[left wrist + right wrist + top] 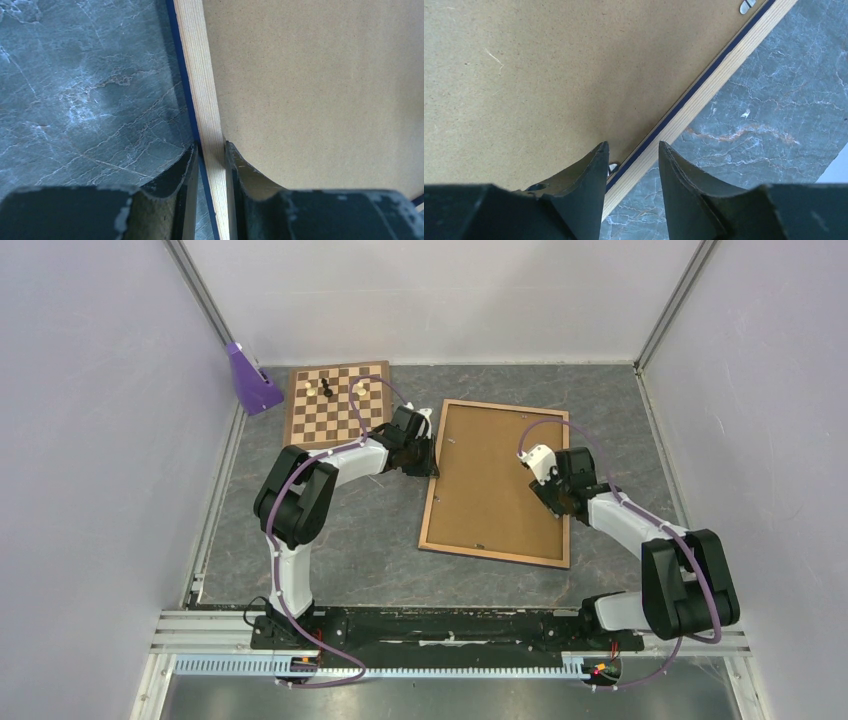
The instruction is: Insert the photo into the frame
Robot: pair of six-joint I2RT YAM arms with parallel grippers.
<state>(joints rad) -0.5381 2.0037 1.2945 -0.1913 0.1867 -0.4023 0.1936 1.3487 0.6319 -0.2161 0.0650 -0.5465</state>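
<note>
My left pincer [210, 152] is clamped on the frame [199, 75] at its nine o'clock rail, steadying it. My right pincer [630, 157] straddles the three o'clock rail with jaws apart, probably readying to work the small metal tab beside it.

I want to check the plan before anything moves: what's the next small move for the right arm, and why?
Probably close the right fingers on the small metal tab beside the right rail of the frame. They straddle that rail with a gap showing, while the left fingers pinch the left rail, so the frame would be held steady while the tab is worked.
</note>
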